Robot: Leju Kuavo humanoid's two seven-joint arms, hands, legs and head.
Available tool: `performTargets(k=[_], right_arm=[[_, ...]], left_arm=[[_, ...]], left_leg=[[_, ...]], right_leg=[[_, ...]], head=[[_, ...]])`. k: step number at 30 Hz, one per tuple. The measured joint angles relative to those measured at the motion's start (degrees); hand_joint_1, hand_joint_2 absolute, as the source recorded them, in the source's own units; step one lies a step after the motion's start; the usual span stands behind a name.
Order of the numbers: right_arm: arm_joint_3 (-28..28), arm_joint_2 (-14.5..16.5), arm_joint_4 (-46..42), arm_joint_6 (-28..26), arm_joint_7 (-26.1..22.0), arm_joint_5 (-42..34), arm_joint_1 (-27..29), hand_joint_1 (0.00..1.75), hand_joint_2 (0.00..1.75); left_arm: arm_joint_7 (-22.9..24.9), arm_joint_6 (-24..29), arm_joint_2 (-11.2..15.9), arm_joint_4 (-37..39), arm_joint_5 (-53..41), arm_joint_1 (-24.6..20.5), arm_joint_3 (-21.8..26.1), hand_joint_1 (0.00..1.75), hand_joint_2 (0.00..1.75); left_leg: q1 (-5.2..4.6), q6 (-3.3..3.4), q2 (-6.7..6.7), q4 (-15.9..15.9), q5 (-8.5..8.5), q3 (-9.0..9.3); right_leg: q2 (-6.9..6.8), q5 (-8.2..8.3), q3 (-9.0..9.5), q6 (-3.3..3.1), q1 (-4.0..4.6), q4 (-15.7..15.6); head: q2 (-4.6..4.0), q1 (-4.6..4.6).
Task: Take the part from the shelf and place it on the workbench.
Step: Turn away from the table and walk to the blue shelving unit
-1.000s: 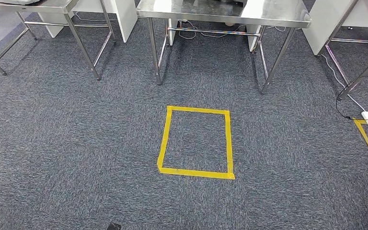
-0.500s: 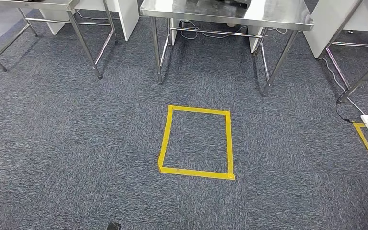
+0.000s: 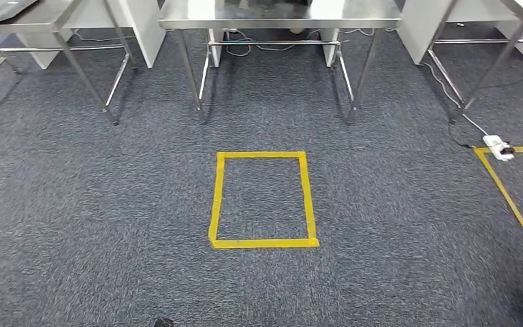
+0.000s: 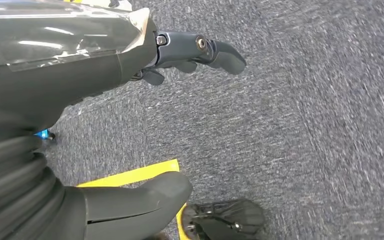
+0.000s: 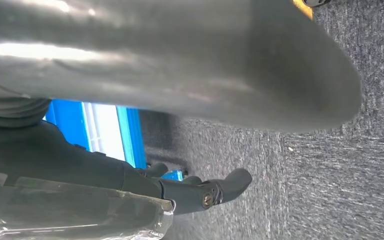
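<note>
Presently, part: I cannot tell where it lies; neither hand carries it, and the nearest steel worktop (image 3: 279, 12) has nothing on the strip of top that can be seen.
Handling: weight, stiffness and surface are unknown. As a guess from the task alone, a shop part is likely rigid and possibly smooth, so a grip wrapped round its body would be safer than a pinch at an edge.
Left hand (image 4: 145, 55): thumb and fingers well apart, nothing between them, hanging above the grey carpet (image 3: 395, 272).
Right hand (image 5: 130, 185): fingers (image 5: 225, 187) stretched out away from the thumb, holding nothing.
Head view adds: a yellow tape square (image 3: 261, 243) on the carpet in front of the worktop, and a white power strip (image 3: 496, 146) off to the right.
Right wrist view adds: a blue and white structure (image 5: 70, 120) close behind the hand; shelf or not, I cannot say.
Left wrist view adds: a strip of yellow tape (image 4: 130, 176) just beneath the thumb.
</note>
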Motion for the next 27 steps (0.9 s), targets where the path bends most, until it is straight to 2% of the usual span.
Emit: performTargets(k=[1, 2, 3, 4, 6, 7, 8, 10, 11, 12, 13, 14, 15, 16, 17, 18, 19, 20, 21, 22, 23, 24, 25, 26, 27], right_arm=[[0.0, 0.0, 0.0, 0.0, 0.0, 0.0, 0.1, 0.0, 0.0], [0.0, 0.0, 0.0, 0.1, 0.0, 0.0, 0.1, 0.0, 0.0], [0.0, 0.0, 0.0, 0.2, 0.0, 0.0, 0.2, 0.0, 0.0], [0.0, 0.0, 0.0, 0.2, 0.0, 0.1, 0.2, 0.0, 0.0], [0.0, 0.0, 0.0, 0.3, 0.0, 0.1, 0.1, 0.0, 0.0], [0.0, 0.0, 0.0, 0.3, 0.0, 0.1, 0.0, 0.0, 0.0], [0.0, 0.0, 0.0, 0.3, 0.0, 0.1, -0.1, 0.0, 0.0], [0.0, 0.1, 0.0, 0.3, 0.0, 0.1, -0.1, 0.0, 0.0], [0.0, 0.1, 0.0, 0.3, 0.0, 0.1, 0.0, 0.0, 0.0], [0.0, 0.0, 0.0, 0.3, 0.0, 0.1, 0.1, 0.0, 0.0], [0.0, 0.0, 0.0, 0.3, 0.0, 0.2, 0.1, 0.0, 0.0], [0.0, 0.0, 0.0, 0.3, 0.0, 0.2, 0.0, 0.0, 0.0], [0.0, 0.0, 0.0, 0.3, 0.0, 0.2, -0.1, 0.0, 0.0], [0.0, 0.0, 0.0, 0.3, 0.0, 0.2, -0.1, 0.0, 0.0], [0.0, 0.0, 0.0, 0.3, 0.0, 0.2, 0.0, 0.0, 0.0], [0.0, 0.0, 0.0, 0.3, 0.0, 0.2, 0.1, 0.0, 0.0], [0.0, -0.1, 0.0, 0.3, 0.0, 0.2, 0.1, 0.0, 0.0], [0.0, -0.1, 0.0, 0.3, 0.0, 0.2, 0.1, 0.0, 0.0], [0.0, -0.2, 0.0, 0.3, 0.0, 0.2, 0.1, 0.0, 0.0], [0.0, -0.2, 0.0, 0.3, 0.0, 0.2, 0.0, 0.0, 0.0], [0.0, -0.2, 0.0, 0.3, 0.0, 0.2, -0.1, 0.0, 0.0], [0.0, -0.2, 0.0, 0.3, 0.0, 0.2, -0.1, 0.0, 0.0], [0.0, -0.1, 0.0, 0.3, 0.0, 0.2, -0.1, 0.0, 0.0], [0.0, -0.1, 0.0, 0.3, 0.0, 0.2, -0.1, 0.0, 0.0], [0.0, -0.1, 0.0, 0.3, 0.0, 0.2, -0.1, 0.0, 0.0]], left_arm=[[0.0, 0.0, 0.0, 0.0, 0.0, 0.1, 0.1, 0.0, 1.75], [-0.1, 0.0, 0.0, 0.0, 0.0, 0.1, 0.1, 0.0, 1.75], [-0.1, 0.0, 0.1, 0.0, 0.0, 0.2, 0.2, 0.0, 1.75], [-0.1, 0.0, 0.1, 0.0, 0.0, 0.2, 0.3, 0.0, 1.75], [-0.2, 0.0, 0.1, 0.0, 0.0, 0.2, 0.3, 0.0, 1.75], [-0.2, 0.1, 0.2, 0.0, 0.0, 0.2, 0.3, 0.0, 1.75], [-0.2, 0.1, 0.2, 0.0, 0.0, 0.2, 0.3, 0.0, 1.75], [-0.3, 0.2, 0.2, 0.0, 0.0, 0.1, 0.4, 0.0, 1.75], [-0.3, 0.2, 0.2, 0.0, 0.0, 0.0, 0.4, 0.0, 1.75], [-0.3, 0.2, 0.1, 0.0, 0.0, 0.0, 0.5, 0.0, 1.75], [-0.3, 0.3, 0.1, 0.0, 0.0, 0.0, 0.5, 0.0, 1.75], [-0.3, 0.3, 0.1, 0.0, 0.0, 0.0, 0.5, 0.0, 1.75], [-0.3, 0.3, 0.1, 0.0, 0.0, 0.1, 0.6, 0.0, 1.75], [-0.3, 0.3, 0.1, 0.0, 0.0, 0.2, 0.6, 0.0, 1.75], [-0.3, 0.3, 0.1, 0.0, 0.0, 0.2, 0.6, 0.0, 1.75], [-0.3, 0.3, 0.1, 0.0, 0.0, 0.2, 0.6, 0.0, 1.75], [-0.3, 0.3, 0.0, 0.0, 0.0, 0.2, 0.6, 0.0, 1.75], [-0.3, 0.3, 0.0, 0.0, 0.0, 0.1, 0.6, 0.0, 1.75], [-0.3, 0.3, 0.0, 0.0, 0.0, 0.1, 0.6, 0.0, 1.75], [-0.3, 0.3, 0.0, 0.0, 0.0, 0.1, 0.6, 0.0, 1.75], [-0.3, 0.3, 0.0, 0.0, 0.0, 0.0, 0.6, 0.0, 1.75], [-0.3, 0.3, 0.0, 0.0, 0.0, 0.0, 0.6, 0.0, 1.75], [-0.3, 0.3, 0.0, 0.0, 0.0, 0.0, 0.6, 0.0, 1.75], [-0.3, 0.3, 0.0, 0.0, 0.0, -0.1, 0.6, 0.0, 1.75], [-0.3, 0.3, 0.0, 0.0, 0.0, -0.1, 0.6, 0.0, 1.75]], left_leg=[[0.22, -0.25, -0.16, 3.3, -1.22, -1.47], [0.44, -0.43, -0.2, 4.7, -1.19, -2.12], [0.66, -0.54, -0.27, 3.8, 0.01, -1.71], [0.88, -0.55, -0.55, 0.8, 2.09, -0.25], [1.3, -0.31, -2.8, -7.2, 5.92, 3.57], [1.36, -0.14, -3.76, -9.9, 6.82, 4.88], [1.32, 0.03, -4.42, -11.3, 7.01, 5.46], [1.03, 0.53, -3.57, -11.8, 7.0, 5.56], [0.97, 0.97, -2.96, -12.3, 7.29, 5.68], [0.93, 1.49, -2.27, -12.8, 7.62, 5.83], [0.9, 1.93, -1.51, -13.3, 7.92, 5.95], [0.78, 2.21, -0.7, -13.5, 8.06, 5.96], [0.63, 2.36, 0.13, -13.5, 8.08, 5.88], [0.47, 2.39, 1.0, -13.5, 8.07, 5.81], [0.34, 2.41, 1.82, -13.5, 8.06, 5.75], [0.23, 2.4, 2.54, -13.4, 8.05, 5.72], [0.16, 2.36, 3.2, -13.4, 8.02, 5.73], [0.09, 2.25, 3.79, -13.2, 7.94, 5.74], [-0.1, 2.04, 4.32, -13.0, 7.78, 5.76], [-0.28, 1.77, 4.78, -12.7, 7.57, 5.83], [-0.45, 1.52, 5.23, -12.6, 7.38, 5.92], [-0.58, 1.3, 5.68, -12.5, 7.24, 6.03], [-0.56, 1.12, 6.18, -12.5, 7.15, 6.15], [-0.42, 0.86, 6.12, -12.3, 6.93, 6.12], [-0.22, 0.52, 5.14, -11.4, 6.05, 5.8]], right_leg=[[0.55, 0.01, -0.07, 0.0, 0.02, 0.0], [1.13, 0.0, -0.07, 0.0, 0.01, 0.1], [1.76, 0.0, 0.0, 0.01, -0.02, 0.1], [2.43, 0.0, 0.13, 0.03, -0.05, 0.1], [3.75, 0.01, 0.22, 0.18, 0.04, 0.1], [4.34, 0.09, 0.04, 0.41, 0.1, 0.1], [4.88, 0.2, -0.24, 0.75, 0.12, 0.2], [5.88, 0.55, -0.87, 1.72, 0.14, -0.1], [5.47, 0.46, -1.25, 2.02, 0.19, 0.1], [4.43, -0.12, -2.0, 2.08, 0.33, 1.2], [3.04, -1.28, -3.3, 1.88, 0.46, 3.5], [1.53, -2.96, -5.14, 1.54, 0.45, 7.1], [0.71, -4.7, -7.22, 1.3, 0.46, 11.2], [0.36, -5.97, -8.93, 1.32, 0.42, 14.8], [0.18, -6.45, -9.7, 1.58, 0.39, 16.7], [0.01, -5.99, -9.16, 2.01, 0.4, 16.2], [-0.35, -4.79, -7.35, 2.48, 0.41, 13.2], [-1.33, -3.28, -4.68, 2.85, 0.45, 8.7], [-2.7, -2.03, -2.36, 2.85, 0.66, 4.6], [-3.7, -1.15, -0.7, 2.58, 0.85, 1.6], [-4.35, -0.75, 0.05, 2.17, 1.06, 0.0], [-4.24, -0.65, -0.04, 1.68, 1.26, -0.2], [-3.53, -0.48, -0.11, 1.3, 1.16, -0.3], [-2.98, -0.3, -0.07, 0.95, 0.87, -0.4], [-2.37, -0.04, -0.01, 0.49, 0.56, -0.4]], head=[[0.0, -0.02], [0.0, -0.04], [0.0, -0.04], [0.0, -0.05], [0.0, -0.07], [0.0, -0.1], [0.0, -0.11], [0.0, -0.13], [0.0, -0.08], [0.0, 0.05], [0.0, 0.22], [0.0, 0.36], [0.0, 0.48], [0.0, 0.52], [0.0, 0.54], [0.0, 0.56], [0.0, 0.57], [0.0, 0.6], [0.0, 0.61], [0.0, 0.6], [0.0, 0.58], [0.0, 0.54], [0.0, 0.53], [0.0, 0.53], [0.0, 0.44]])
